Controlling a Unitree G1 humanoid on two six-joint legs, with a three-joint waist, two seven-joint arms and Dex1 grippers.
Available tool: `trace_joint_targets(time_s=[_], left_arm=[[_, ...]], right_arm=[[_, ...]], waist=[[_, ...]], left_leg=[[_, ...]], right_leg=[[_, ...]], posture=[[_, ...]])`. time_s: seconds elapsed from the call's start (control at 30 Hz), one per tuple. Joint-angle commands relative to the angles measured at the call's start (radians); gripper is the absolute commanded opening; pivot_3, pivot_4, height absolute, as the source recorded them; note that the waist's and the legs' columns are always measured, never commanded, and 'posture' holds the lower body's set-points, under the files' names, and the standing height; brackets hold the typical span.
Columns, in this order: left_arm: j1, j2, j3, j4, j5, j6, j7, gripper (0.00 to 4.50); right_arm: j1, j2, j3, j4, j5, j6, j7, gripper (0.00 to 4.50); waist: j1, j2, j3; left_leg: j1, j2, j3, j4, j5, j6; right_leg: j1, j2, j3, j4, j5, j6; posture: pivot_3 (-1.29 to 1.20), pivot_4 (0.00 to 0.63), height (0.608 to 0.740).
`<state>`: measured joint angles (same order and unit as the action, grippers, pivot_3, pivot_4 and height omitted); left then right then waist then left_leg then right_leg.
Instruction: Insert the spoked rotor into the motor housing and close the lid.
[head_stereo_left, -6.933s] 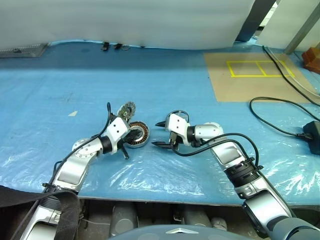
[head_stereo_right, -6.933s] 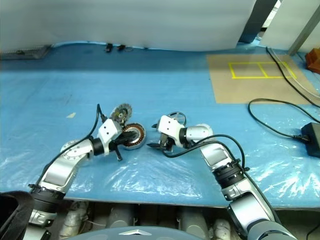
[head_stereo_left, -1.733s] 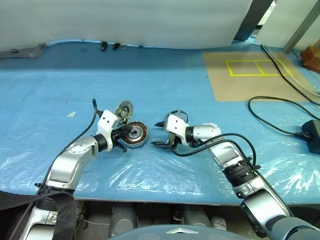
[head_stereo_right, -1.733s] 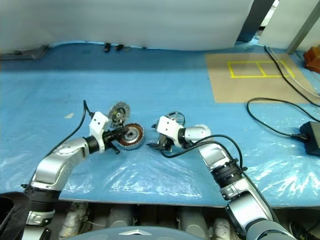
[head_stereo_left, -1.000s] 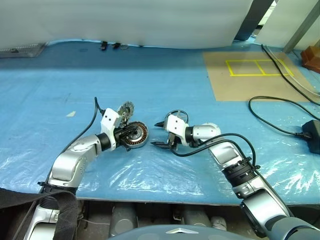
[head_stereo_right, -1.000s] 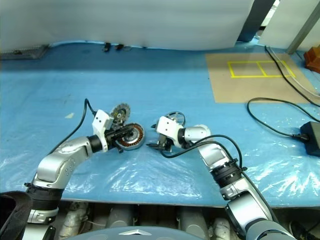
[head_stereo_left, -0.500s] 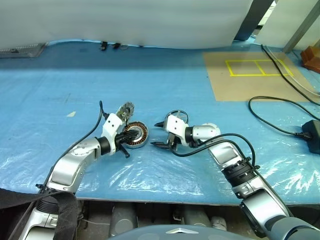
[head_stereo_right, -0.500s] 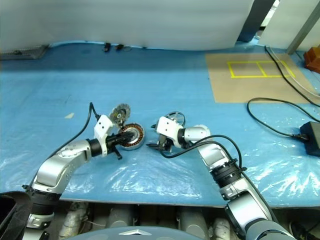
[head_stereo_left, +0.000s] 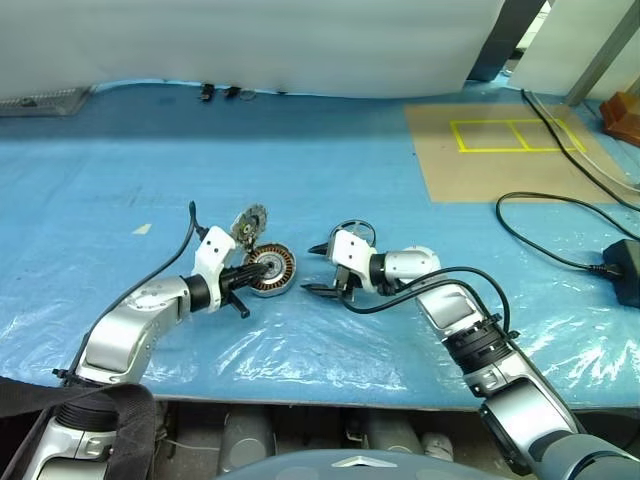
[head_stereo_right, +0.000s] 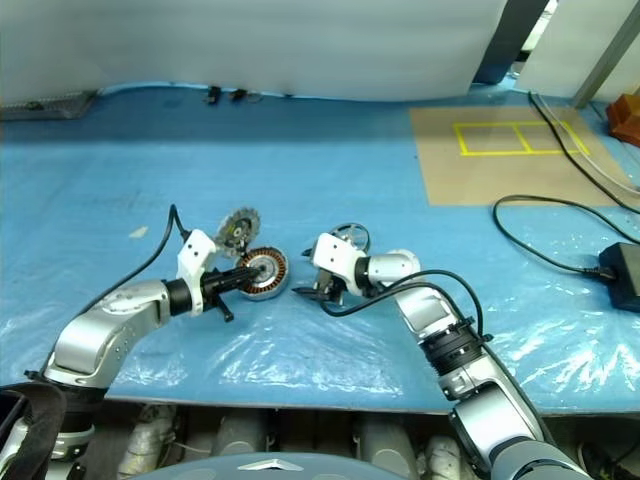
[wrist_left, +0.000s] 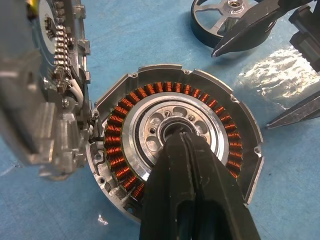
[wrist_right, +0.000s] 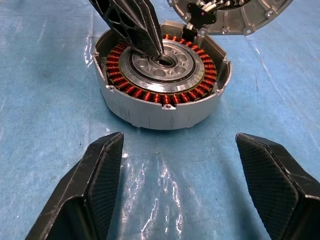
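The motor housing (head_stereo_left: 272, 272), a silver puck ringed with copper windings, lies on the blue sheet. Its lid (head_stereo_left: 250, 220) stands open and upright at the far edge, hinged to it. My left gripper (wrist_left: 180, 139) is shut, and its tips rest in the hub's central hole (wrist_right: 159, 54). The spoked rotor (wrist_left: 227, 17), a dark ring with silver spokes, lies just behind my right gripper (head_stereo_left: 316, 268). That gripper is open and empty, facing the housing from the right with a small gap (wrist_right: 179, 145); its fingers (wrist_right: 100, 185) stop short of it.
A tan mat with yellow tape (head_stereo_left: 500, 150) lies at the back right. A black cable (head_stereo_left: 560, 230) and adapter (head_stereo_left: 626, 272) sit at the right edge. Crinkled clear plastic (head_stereo_left: 300, 340) covers the blue sheet near the table's front edge.
My left forearm has swung outward to the left and sunk a little, while its shut tips stay at the housing's hub. The right arm, the housing, the lid and the rotor have not moved.
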<state>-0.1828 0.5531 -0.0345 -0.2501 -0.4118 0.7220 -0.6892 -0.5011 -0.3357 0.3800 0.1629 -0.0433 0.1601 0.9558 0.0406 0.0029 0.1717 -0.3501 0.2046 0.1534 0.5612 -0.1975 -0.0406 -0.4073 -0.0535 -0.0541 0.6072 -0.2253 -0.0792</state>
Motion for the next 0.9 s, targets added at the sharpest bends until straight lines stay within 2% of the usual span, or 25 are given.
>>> trace_joint_targets(time_s=[0.03,0.17,0.4,0.9], left_arm=[[-0.008,0.026,-0.022,-0.009,-0.008,0.067,-0.014,0.01],[-0.043,0.064,-0.064,-0.012,0.006,0.085,-0.046,0.01],[-0.134,0.057,-0.085,0.021,0.021,0.06,-0.057,0.01],[-0.113,0.045,-0.102,0.048,0.049,0.037,-0.059,0.01]], right_arm=[[-0.02,0.007,0.002,-0.01,0.001,-0.019,-0.005,3.76],[-0.018,0.008,0.001,-0.012,-0.001,-0.017,-0.011,3.76],[-0.013,0.007,0.0,-0.018,-0.002,-0.013,-0.016,3.76],[-0.013,0.006,0.0,-0.019,-0.001,-0.013,-0.018,3.76]], waist=[[0.0,0.0,0.0],[0.0,0.0,0.0],[0.002,0.0,0.0],[0.002,0.0,0.0]], left_leg=[[0.0,0.0,0.0,0.0,0.0,0.0],[0.0,0.0,0.0,0.0,0.0,0.0],[-0.001,0.0,0.0,0.0,0.001,-0.002],[-0.001,0.0,0.0,0.0,0.002,-0.003]], right_leg=[[0.0,0.0,0.0,0.0,0.0,0.0],[0.0,0.0,0.0,0.0,0.0,0.0],[0.0,0.0,0.0,0.0,0.0,0.0],[0.0,0.0,0.0,0.0,0.0,0.0]], posture=[[0.0,0.15,0.74],[0.0,0.15,0.74],[0.0,0.15,0.74],[0.0,0.15,0.74]])
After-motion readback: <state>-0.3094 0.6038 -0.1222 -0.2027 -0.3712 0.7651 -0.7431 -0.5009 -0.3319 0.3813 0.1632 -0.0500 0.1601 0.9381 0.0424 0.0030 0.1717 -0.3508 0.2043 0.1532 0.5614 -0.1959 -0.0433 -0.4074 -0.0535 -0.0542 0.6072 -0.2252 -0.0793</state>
